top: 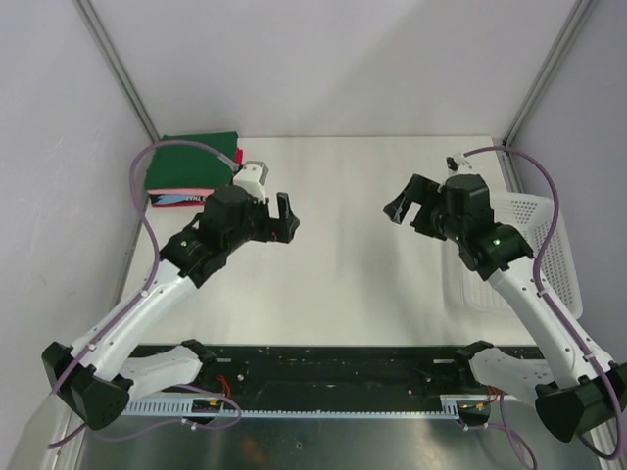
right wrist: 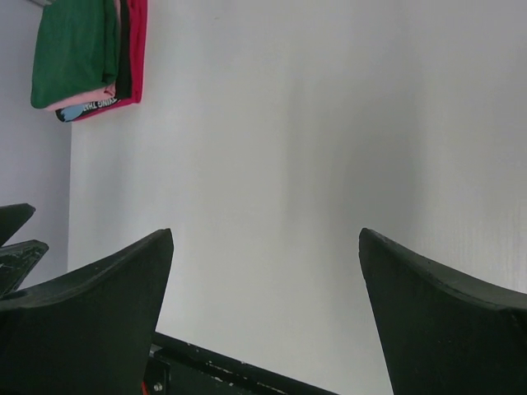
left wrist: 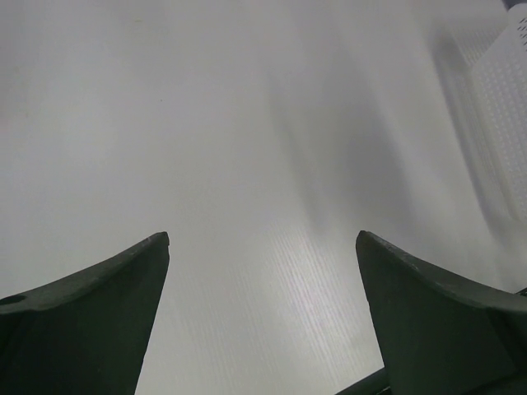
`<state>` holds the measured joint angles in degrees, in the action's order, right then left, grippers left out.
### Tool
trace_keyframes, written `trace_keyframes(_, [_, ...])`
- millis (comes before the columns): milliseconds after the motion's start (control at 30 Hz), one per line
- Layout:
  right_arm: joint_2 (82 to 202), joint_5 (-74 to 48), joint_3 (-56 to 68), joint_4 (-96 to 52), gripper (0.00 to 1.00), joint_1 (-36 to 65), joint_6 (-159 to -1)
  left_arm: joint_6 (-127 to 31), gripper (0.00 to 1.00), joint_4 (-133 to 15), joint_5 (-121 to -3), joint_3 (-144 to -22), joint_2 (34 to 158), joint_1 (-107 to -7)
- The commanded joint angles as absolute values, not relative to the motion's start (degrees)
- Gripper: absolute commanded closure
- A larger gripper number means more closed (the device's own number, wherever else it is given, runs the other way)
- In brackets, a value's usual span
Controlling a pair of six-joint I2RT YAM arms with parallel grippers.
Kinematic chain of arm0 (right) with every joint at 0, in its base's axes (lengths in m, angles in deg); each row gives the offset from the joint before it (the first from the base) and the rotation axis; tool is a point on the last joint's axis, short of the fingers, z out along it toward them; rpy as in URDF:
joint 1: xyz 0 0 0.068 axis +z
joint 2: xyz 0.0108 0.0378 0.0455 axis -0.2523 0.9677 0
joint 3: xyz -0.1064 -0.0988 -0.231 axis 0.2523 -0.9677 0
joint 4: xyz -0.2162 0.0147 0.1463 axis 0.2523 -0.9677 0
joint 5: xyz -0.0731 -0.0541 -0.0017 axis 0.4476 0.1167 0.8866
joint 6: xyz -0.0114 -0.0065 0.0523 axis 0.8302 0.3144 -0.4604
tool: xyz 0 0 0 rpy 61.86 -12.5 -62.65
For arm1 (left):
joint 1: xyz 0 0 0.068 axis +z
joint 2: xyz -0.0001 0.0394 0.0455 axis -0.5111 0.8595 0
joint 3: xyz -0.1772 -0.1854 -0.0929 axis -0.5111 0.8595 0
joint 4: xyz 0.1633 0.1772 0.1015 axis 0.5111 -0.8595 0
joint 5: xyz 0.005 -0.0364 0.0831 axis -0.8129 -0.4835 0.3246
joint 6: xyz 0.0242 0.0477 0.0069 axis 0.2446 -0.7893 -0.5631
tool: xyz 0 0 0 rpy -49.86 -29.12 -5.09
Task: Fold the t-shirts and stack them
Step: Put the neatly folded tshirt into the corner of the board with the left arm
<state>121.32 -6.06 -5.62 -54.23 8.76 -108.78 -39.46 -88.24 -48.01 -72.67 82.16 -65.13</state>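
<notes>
A stack of folded t-shirts (top: 191,171) lies at the table's far left corner, dark green on top, with pink, black, red and a light blue layer under it. It also shows in the right wrist view (right wrist: 86,53) at the top left. My left gripper (top: 277,217) is open and empty, hovering just right of the stack. My right gripper (top: 409,207) is open and empty, right of the table's middle, facing the left one. In the wrist views both pairs of fingers (left wrist: 90,313) (right wrist: 445,313) stand wide apart over bare white table.
A white plastic mesh basket (top: 534,250) lies at the right edge of the table, behind my right arm; its mesh wall shows in the left wrist view (left wrist: 502,107). Grey walls close the table at left, back and right. A black rail (top: 333,367) runs along the near edge.
</notes>
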Motion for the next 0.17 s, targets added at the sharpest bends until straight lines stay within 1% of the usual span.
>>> trace_keyframes(0, [119.63,-2.96,-6.43,-54.09,0.01,8.85,-107.38,-43.55,0.01,-86.27,-46.19,-69.14,80.38,-65.23])
trace_keyframes(133, [119.53,-2.27,-6.76,-53.24,0.01,8.88,-106.71,-43.95,0.01,-85.94,-44.75,-67.64,78.59,-65.26])
